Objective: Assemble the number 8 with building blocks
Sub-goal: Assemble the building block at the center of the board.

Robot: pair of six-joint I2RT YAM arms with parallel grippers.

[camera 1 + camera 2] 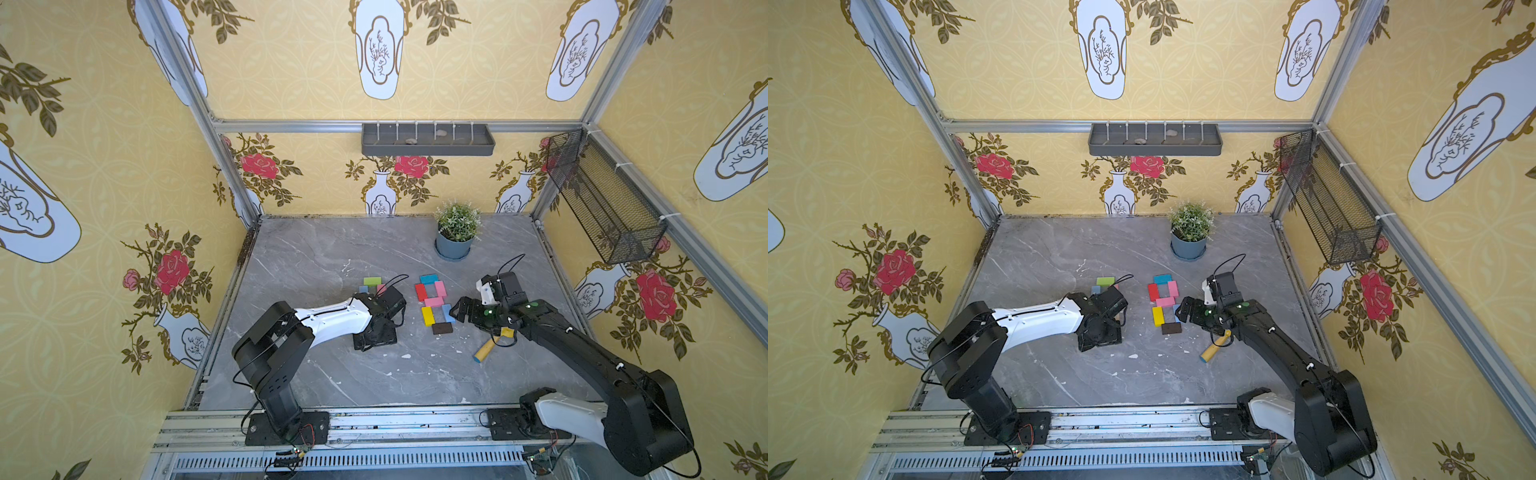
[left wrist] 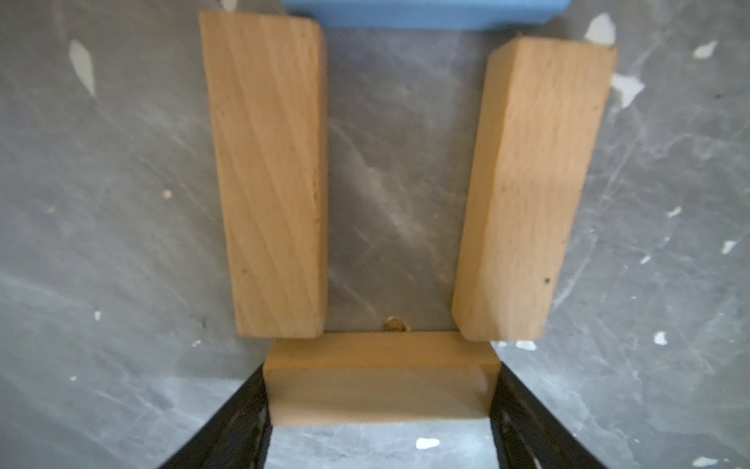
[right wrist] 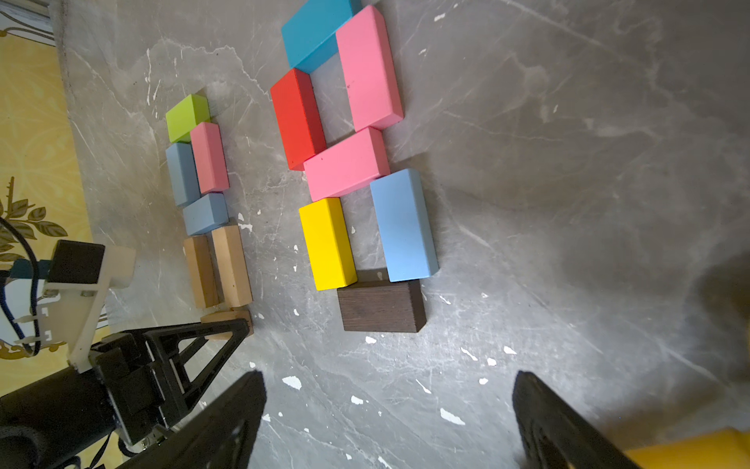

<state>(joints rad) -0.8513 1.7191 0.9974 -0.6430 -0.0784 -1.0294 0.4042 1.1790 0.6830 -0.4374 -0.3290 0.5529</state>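
My right claw [image 3: 389, 381] is spread wide over bare tabletop [image 3: 568, 203], with room ahead up to the dark brown block [image 3: 381, 306]. The yellow toy tool [image 1: 486, 351] lies just beside it. My left claw [image 2: 381, 383] pinches a wood block [image 2: 377, 357]; two more wood blocks [image 2: 272, 174] lie right in front.

Bright, even light; the walls bow at the edges in both top views. In the left wrist view the crosswise tan wooden block [image 2: 379, 377] is blurred.
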